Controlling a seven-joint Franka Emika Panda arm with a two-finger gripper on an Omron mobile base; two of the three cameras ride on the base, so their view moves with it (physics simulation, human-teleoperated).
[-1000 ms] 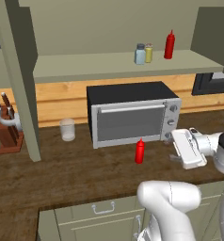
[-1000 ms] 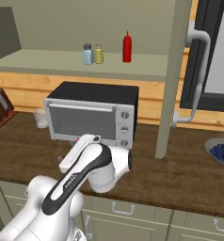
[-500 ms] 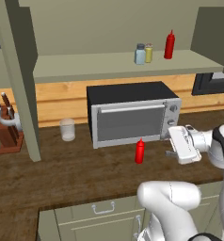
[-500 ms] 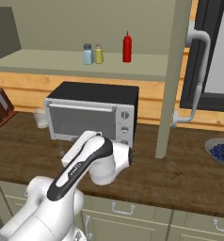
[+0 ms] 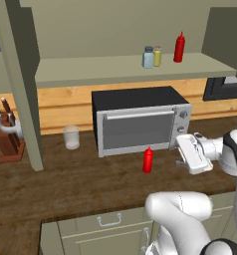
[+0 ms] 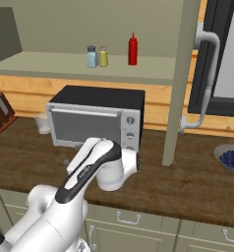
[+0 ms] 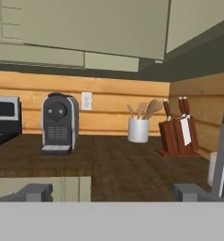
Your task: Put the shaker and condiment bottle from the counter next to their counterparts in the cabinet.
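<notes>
Condiment bottle [image 5: 148, 160] is standing upright on the counter [image 5: 65, 184] just in front of the microwave [image 5: 138, 119], while the shaker [image 5: 148, 57] is already sitting on the cabinet [image 5: 125, 69] shelf beside the yellowish shaker [image 5: 157, 56], with the second red bottle [image 5: 179, 48] near them. The gripper [image 5: 182, 154] is hovering to the bottle's right, fingers spread wide and holding nothing — so the bottle's pickup looks to be the step in hand, calling for a sideways approach before closing round its body.
</notes>
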